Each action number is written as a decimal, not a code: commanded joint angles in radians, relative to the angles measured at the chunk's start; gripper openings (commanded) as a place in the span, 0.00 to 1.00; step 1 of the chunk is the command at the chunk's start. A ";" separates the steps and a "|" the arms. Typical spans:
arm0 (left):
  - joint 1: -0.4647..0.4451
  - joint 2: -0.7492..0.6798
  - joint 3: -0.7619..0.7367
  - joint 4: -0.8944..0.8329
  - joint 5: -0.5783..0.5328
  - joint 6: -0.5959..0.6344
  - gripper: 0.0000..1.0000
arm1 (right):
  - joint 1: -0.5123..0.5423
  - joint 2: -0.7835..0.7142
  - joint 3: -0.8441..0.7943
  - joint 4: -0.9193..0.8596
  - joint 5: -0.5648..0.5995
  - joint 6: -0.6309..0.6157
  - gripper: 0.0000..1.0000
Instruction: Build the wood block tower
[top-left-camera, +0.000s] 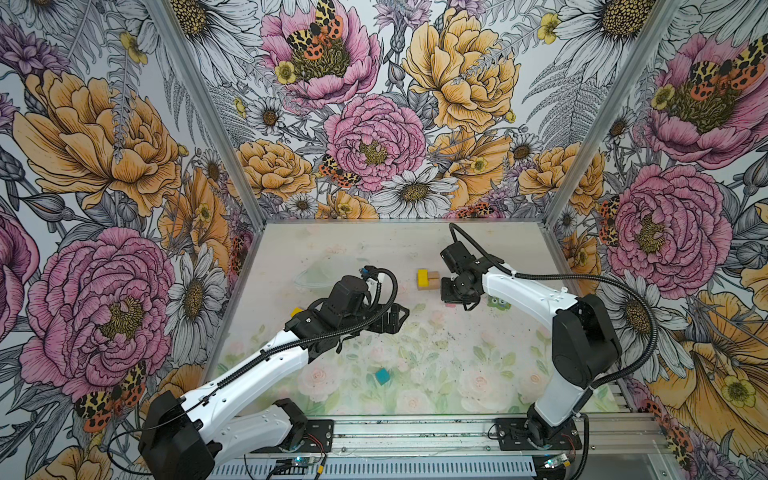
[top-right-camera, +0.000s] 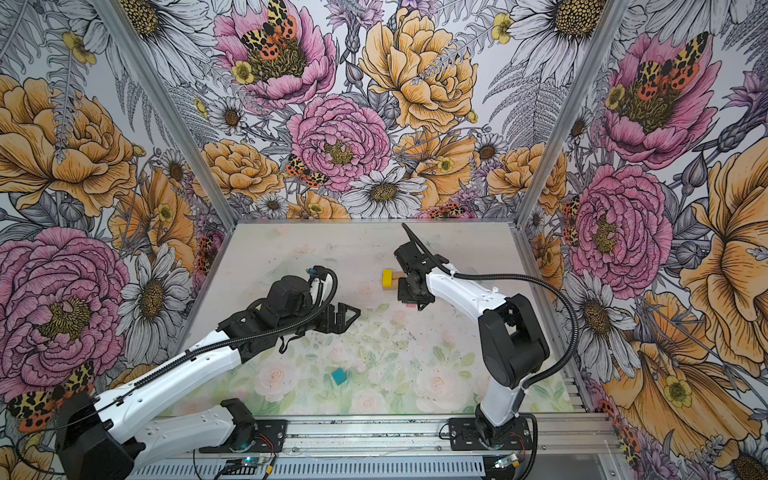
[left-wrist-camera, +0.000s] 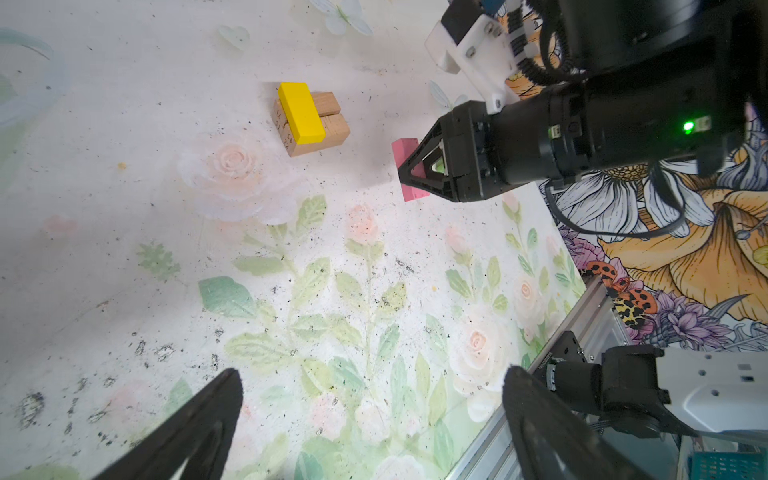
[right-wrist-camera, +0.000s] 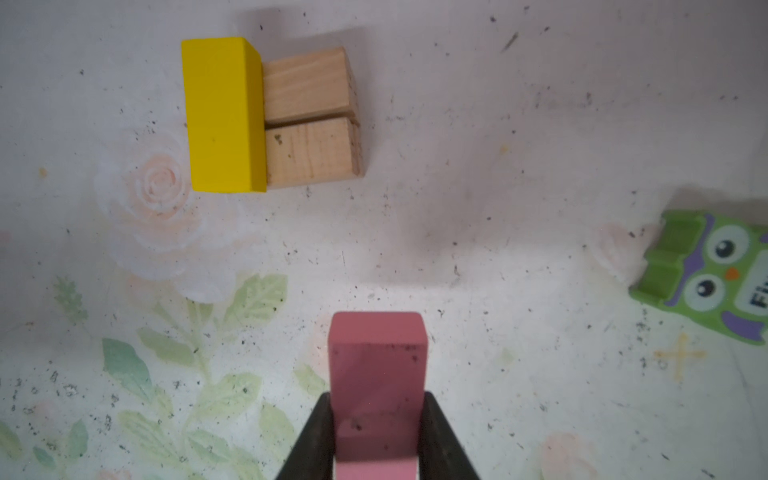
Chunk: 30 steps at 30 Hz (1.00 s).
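1. Clamped closest to the lens in the right wrist view, the pink slab (right-wrist-camera: 378, 374) sits between the dark fingers of the right gripper (right-wrist-camera: 377, 401). They press on its two long sides, and its free end juts out past the fingertips.
2. Just beyond that end, apart from it, stands the wood block tower (top-left-camera: 430, 280). It is two tan planks (right-wrist-camera: 309, 120) lying side by side and touching, with the yellow bar (right-wrist-camera: 222, 114) laid crosswise over one end of both.
3. In both top views the tower is toward the far middle of the table (top-left-camera: 332, 249), just left of the right gripper.
4. Near the table's left middle, the left gripper (left-wrist-camera: 372, 374) hangs with its fingers spread wide and nothing between them.
5. Toward the near edge, the teal cube (top-left-camera: 382, 376) lies alone, well apart from both grippers.
6. Only a corner of the yellow cube (top-left-camera: 296, 311) shows behind the left arm (top-left-camera: 266, 357).
7. On the side of the right gripper away from the tower, a green figure (right-wrist-camera: 706, 274) with round eyes lies flat.
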<state>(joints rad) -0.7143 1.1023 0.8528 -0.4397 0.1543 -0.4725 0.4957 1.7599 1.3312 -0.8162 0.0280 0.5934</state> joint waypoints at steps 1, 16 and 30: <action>0.012 0.022 0.040 0.021 -0.005 -0.015 0.99 | -0.014 0.041 0.060 0.034 -0.029 -0.039 0.16; 0.028 0.094 0.093 0.033 0.004 -0.018 0.99 | -0.064 0.188 0.228 0.038 -0.085 -0.109 0.16; 0.041 0.107 0.103 0.034 0.007 -0.018 0.99 | -0.075 0.273 0.306 0.036 -0.137 -0.144 0.16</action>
<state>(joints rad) -0.6861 1.2060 0.9260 -0.4213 0.1551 -0.4763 0.4229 2.0132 1.6028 -0.7910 -0.0898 0.4721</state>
